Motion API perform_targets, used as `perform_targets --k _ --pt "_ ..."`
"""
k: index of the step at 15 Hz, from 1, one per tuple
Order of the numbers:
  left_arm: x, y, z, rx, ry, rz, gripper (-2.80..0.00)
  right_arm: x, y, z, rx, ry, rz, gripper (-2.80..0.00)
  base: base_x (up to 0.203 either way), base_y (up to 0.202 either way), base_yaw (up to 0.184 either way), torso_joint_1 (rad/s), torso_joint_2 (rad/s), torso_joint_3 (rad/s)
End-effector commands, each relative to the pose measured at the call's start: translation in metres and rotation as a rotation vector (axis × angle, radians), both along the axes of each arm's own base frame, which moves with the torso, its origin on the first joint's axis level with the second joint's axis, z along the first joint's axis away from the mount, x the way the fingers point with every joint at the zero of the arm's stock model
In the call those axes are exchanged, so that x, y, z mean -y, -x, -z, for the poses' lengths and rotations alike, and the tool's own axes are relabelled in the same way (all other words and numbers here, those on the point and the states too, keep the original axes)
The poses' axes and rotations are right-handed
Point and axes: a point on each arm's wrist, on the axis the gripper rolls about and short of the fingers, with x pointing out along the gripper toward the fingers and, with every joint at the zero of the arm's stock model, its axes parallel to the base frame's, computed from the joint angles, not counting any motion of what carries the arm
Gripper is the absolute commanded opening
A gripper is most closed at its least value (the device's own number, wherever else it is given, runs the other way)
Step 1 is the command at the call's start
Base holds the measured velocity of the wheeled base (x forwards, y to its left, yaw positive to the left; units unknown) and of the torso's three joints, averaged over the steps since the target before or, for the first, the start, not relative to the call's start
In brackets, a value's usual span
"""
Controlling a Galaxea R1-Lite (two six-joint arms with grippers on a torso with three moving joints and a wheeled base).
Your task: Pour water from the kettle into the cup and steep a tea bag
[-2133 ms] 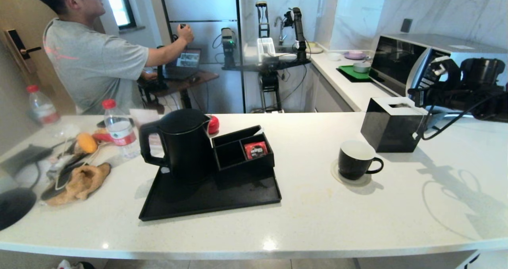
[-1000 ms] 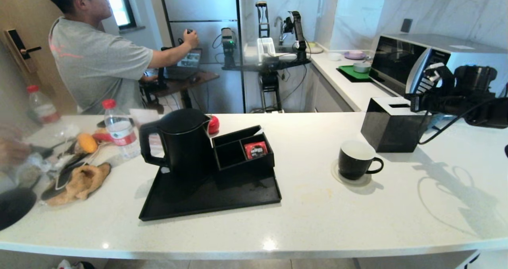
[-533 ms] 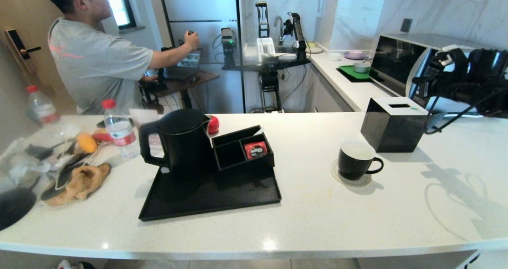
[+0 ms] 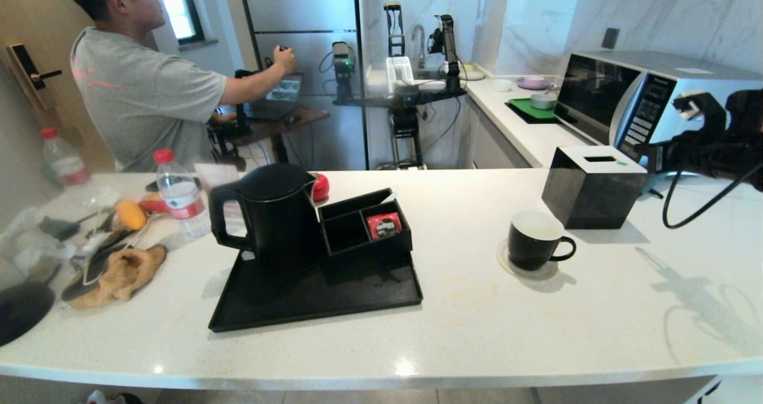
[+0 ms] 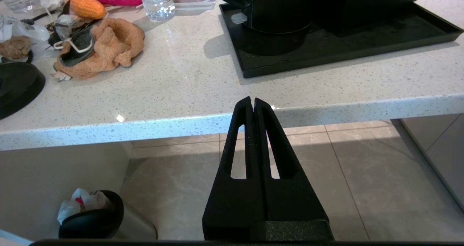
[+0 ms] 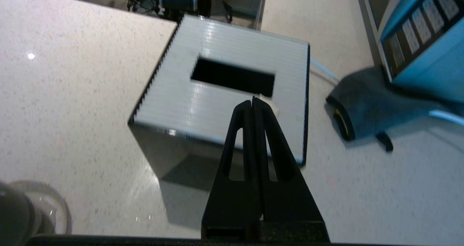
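Right now I am hovering my right gripper [image 6: 252, 101], jaws pressed together and empty, above the tissue box [image 4: 590, 186], the cup [image 4: 533, 240] lying just beside it leftward.

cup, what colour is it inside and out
The cup is black outside and white inside, seen best in the head view.

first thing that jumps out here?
The tall black kettle on the black tray at centre-left of the white counter, then the black cup alone on a coaster to its right. The right gripper hangs shut above the black tissue box; the left gripper waits shut below the counter's near edge.
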Motion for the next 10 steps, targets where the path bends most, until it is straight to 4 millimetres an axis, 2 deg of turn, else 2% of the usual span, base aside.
perform_targets --k 1,3,10 --pt "0.000 0.000 0.000 -0.001 0.000 0.000 -2.80 0.004 0.021 -0.003 -0.011 -0.003 0.021 -2.80 0.000 0.000 0.000 0.000 0.00 0.000" --pt "0.000 0.000 0.000 -0.001 0.000 0.000 -2.80 0.016 0.024 0.006 -0.008 -0.003 0.050 -2.80 0.000 0.000 0.000 0.000 0.00 0.000" --pt "0.000 0.000 0.000 -0.001 0.000 0.000 -2.80 0.031 -0.006 0.032 0.060 0.008 0.057 -2.80 0.000 0.000 0.000 0.000 0.00 0.000"
